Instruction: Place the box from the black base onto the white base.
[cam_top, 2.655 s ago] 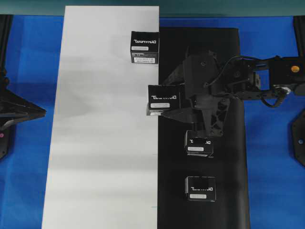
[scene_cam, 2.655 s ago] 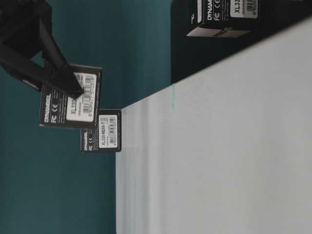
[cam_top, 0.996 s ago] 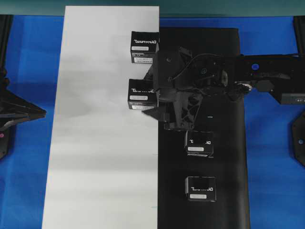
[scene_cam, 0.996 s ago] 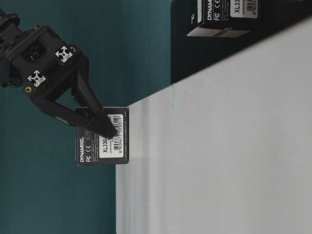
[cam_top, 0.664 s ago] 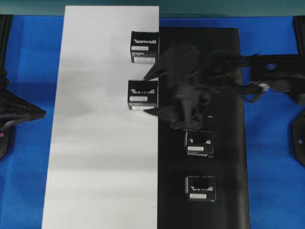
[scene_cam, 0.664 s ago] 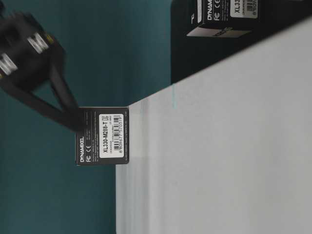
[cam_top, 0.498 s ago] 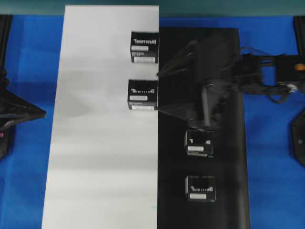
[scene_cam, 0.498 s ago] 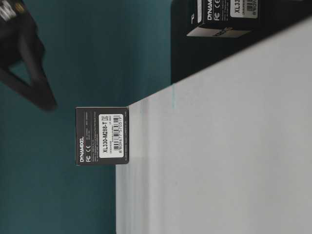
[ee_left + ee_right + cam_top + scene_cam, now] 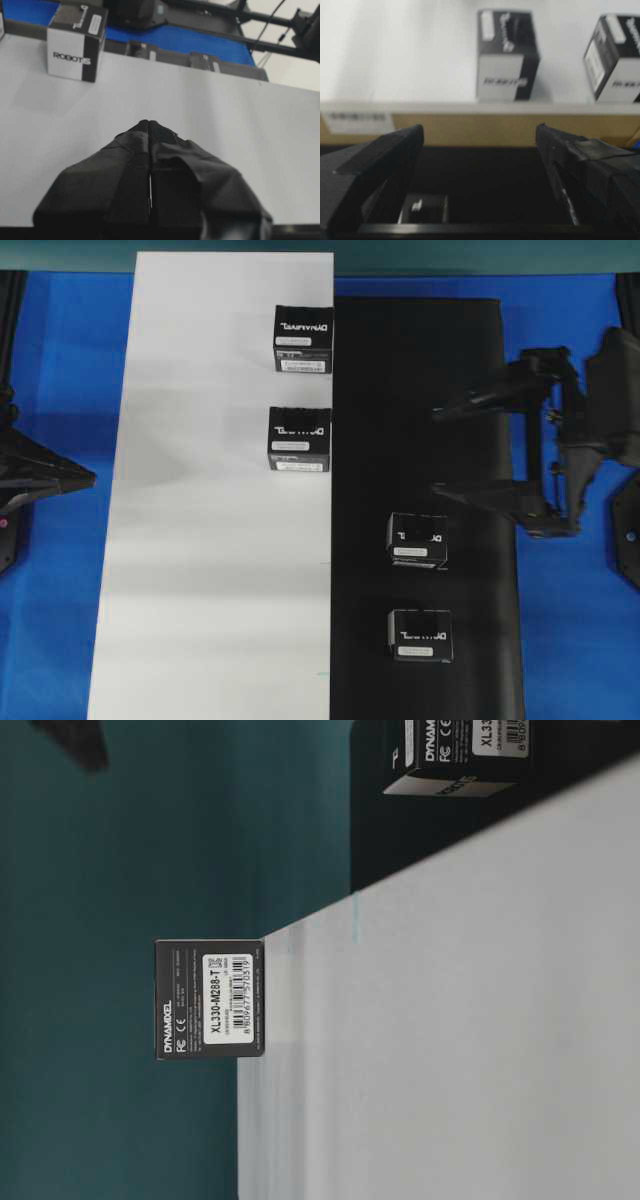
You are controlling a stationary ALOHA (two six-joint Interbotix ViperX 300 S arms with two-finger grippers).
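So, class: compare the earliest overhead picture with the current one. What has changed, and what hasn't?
The right hand set its box on the white base, let go, and drew back right, open. The top box, the two boxes on the black base, and the shut left hand stayed put.

You see only a corner of the left gripper (image 9: 45, 478) at the overhead's edge. The right-wrist view is blurred; box (image 9: 506, 54) lettering there is unreadable.
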